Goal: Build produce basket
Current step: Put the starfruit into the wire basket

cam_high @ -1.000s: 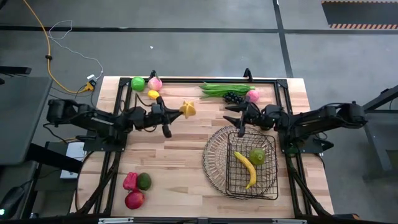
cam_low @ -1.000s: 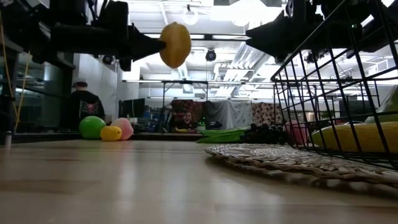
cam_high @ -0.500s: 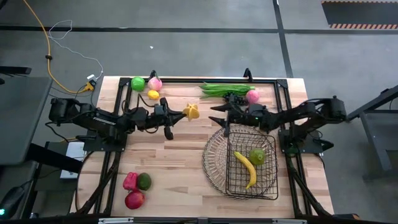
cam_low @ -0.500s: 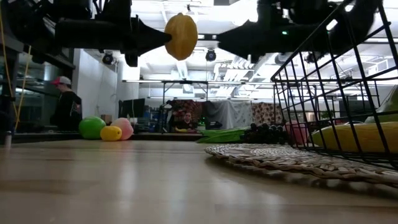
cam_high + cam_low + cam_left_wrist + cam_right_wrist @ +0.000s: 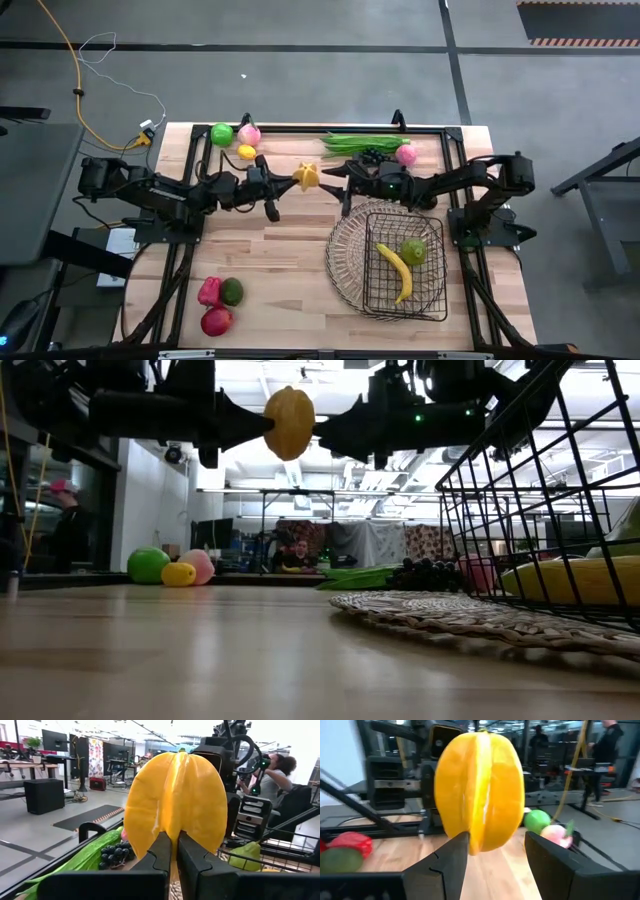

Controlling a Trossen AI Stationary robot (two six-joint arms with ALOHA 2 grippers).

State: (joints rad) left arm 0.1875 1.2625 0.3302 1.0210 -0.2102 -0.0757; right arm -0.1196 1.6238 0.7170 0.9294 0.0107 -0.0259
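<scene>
A ridged yellow star-shaped toy fruit (image 5: 306,176) is held pinched at its edge in the closed fingers of the left gripper (image 5: 291,178) above the bare middle of the wooden table (image 5: 270,260), while the right gripper (image 5: 328,172) is seen with its jaws parted on either side of the same fruit (the right wrist view shows the gap between those fingers (image 5: 451,857) and the fruit). The dark wire basket (image 5: 388,262) is shown in the high view with a yellow banana (image 5: 396,271) and a green pear-like fruit (image 5: 414,251) in its mesh centre, whereas in the low view its rim and cage wall are made out with the banana behind them. Compared with a second earlier, the right gripper has been brought from over the basket's rim across to the fruit, which has been shifted slightly towards it.
</scene>
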